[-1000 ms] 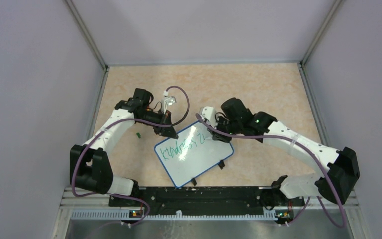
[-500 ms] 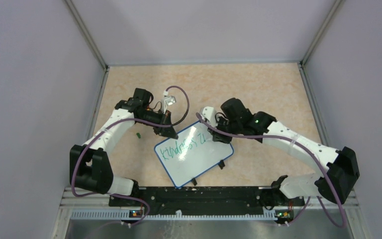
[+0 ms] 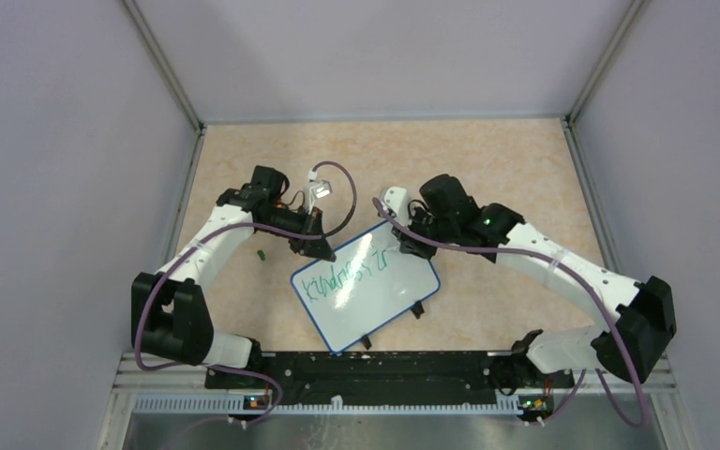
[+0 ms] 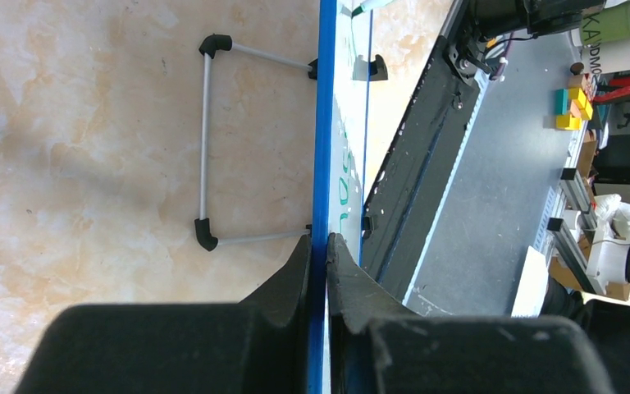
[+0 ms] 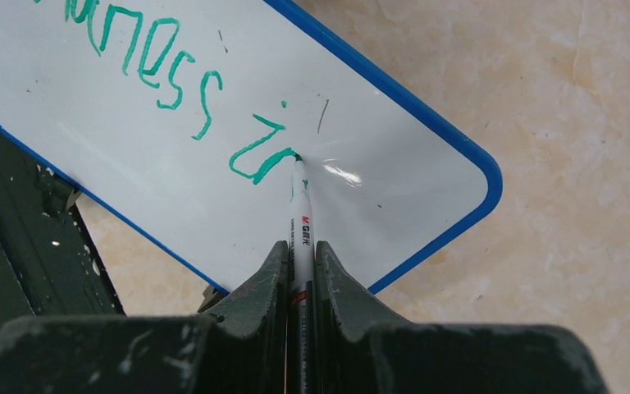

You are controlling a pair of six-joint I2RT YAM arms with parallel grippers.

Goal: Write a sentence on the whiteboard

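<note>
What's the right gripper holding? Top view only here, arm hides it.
Observer: The right gripper is shut on a marker, tip down on the whiteboard.
Operator: Where in the writing?
Observer: The tip sits at the end of the last stroke of the sentence, just after the dotted i.
Operator: And the other arm?
Observer: The left gripper is shut on the whiteboard's blue rim, board edge-on between its fingers.
</note>
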